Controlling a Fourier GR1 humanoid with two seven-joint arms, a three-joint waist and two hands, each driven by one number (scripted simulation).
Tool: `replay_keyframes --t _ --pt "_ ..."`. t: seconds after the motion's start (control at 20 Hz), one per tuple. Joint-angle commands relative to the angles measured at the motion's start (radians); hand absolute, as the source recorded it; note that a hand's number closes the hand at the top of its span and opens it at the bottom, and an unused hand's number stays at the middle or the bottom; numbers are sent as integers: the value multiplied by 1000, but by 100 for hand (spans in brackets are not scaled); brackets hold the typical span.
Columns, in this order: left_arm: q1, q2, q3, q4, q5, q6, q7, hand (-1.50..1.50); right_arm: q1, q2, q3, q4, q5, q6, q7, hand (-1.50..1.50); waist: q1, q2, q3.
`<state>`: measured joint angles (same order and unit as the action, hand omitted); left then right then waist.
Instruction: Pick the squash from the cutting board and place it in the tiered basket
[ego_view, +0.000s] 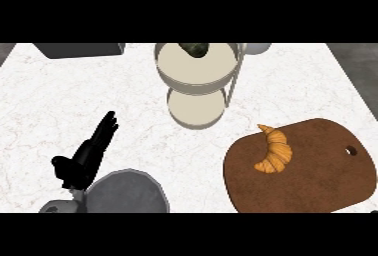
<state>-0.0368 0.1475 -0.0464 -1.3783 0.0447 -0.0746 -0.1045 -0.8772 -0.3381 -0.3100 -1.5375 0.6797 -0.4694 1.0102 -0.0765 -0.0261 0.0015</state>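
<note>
A dark green squash (195, 48) lies in the upper tray of the tiered basket (171, 75) at the top middle of the head view. The basket's smaller lower tray (194, 107) shows below it, beige inside. The brown cutting board (310, 170) lies at the lower right with only an orange croissant (275, 150) on it. My left hand (87, 157) rests at the lower left, fingers straight and pointing up, holding nothing. The right hand does not show in the view.
A dark grey box (80, 49) stands at the back left. A white rounded object (255, 48) sits just right of the basket. A round grey pan or plate fills the lower left. The white marbled counter (66, 100) stretches between them.
</note>
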Motion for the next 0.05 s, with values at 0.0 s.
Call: replay_keyframes --t 0.0 --pt "-26 11 27 -19 26 0 54 0 177 -77 -51 -253 -128 187 72 -150 -24 -4 1"
